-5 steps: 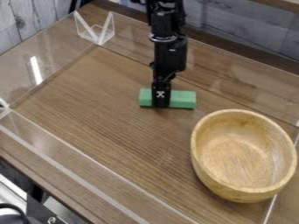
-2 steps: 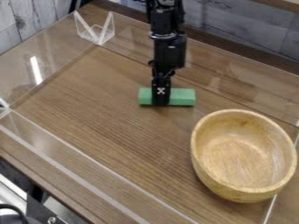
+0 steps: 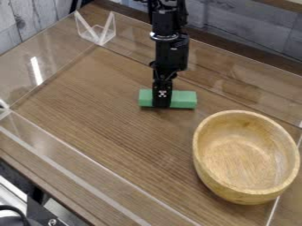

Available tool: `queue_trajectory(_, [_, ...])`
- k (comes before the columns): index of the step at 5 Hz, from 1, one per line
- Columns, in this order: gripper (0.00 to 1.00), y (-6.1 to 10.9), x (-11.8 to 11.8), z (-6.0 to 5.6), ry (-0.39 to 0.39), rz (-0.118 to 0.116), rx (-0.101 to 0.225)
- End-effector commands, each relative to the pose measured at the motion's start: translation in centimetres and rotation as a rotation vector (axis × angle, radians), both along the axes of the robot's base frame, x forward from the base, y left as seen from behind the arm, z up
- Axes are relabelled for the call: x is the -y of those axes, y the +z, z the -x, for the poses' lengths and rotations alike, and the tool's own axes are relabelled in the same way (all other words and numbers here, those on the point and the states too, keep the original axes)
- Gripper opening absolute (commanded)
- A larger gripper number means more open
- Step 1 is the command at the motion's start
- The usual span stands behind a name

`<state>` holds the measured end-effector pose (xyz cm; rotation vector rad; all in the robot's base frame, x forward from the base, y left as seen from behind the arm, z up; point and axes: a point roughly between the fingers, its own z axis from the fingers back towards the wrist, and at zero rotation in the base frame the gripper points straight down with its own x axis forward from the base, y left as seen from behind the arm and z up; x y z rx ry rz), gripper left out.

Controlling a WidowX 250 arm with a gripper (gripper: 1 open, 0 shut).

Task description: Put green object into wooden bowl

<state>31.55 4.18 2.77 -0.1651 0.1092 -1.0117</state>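
Camera view: nearest sits the large round light-tan wooden bowl (image 3: 246, 156), empty. Beyond it the small flat bright-green block (image 3: 168, 99) lies on the brown wooden table (image 3: 94, 115), the black gripper (image 3: 161, 95) down over its middle; whether the jaws pinch it, I cannot tell. It looks light, stiff, smooth; best pinched across its narrow sides.

Hidden and cut-off parts

The claw (image 3: 161, 95) covers the middle of the green object (image 3: 181, 101), so any contact cannot be told. The arm (image 3: 167, 26) runs out the top edge; the tabletop (image 3: 106, 115) is cropped at the bottom.
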Motion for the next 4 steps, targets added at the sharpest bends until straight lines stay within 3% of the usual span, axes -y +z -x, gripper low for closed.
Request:
queue_trajectory(1, [0.00,3.9,-0.5,-1.3,0.087,-0.029,0.105])
queue_trajectory(3, [0.00,8.5,-0.3,-2.5,0.063,-0.055,0.209])
queue_trajectory(4, [0.00,9.1,-0.7,-1.9,0.172,-0.072,0.236])
